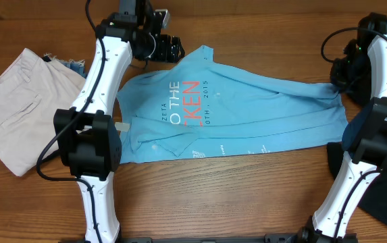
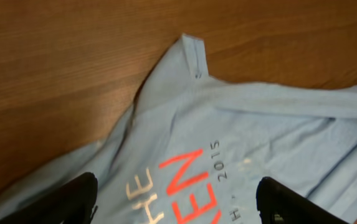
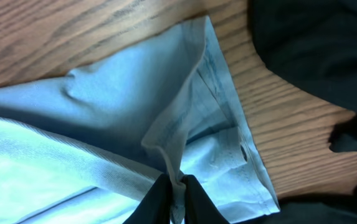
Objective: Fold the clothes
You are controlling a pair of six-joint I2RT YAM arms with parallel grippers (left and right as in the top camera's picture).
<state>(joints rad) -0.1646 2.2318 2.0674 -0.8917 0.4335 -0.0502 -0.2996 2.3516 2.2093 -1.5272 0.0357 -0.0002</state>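
Note:
The light blue T-shirt (image 1: 247, 115) lies spread across the middle of the table, partly folded lengthwise, with white and red lettering (image 1: 183, 101) facing up. My left gripper (image 1: 168, 48) hovers at its far left corner; in the left wrist view it (image 2: 178, 208) stands open above the lettering (image 2: 187, 180), holding nothing. My right gripper (image 1: 340, 79) is at the shirt's right end, and in the right wrist view it (image 3: 177, 186) is shut on a raised fold of the blue fabric (image 3: 178, 130). The black T-shirt (image 1: 382, 192) lies at the lower right, also seen as dark cloth (image 3: 309, 43).
Beige shorts (image 1: 14, 108) lie at the left edge of the table. Bare wood (image 1: 213, 202) runs along the front, between the two arm bases. A small dark item (image 1: 75, 65) sits next to the shorts.

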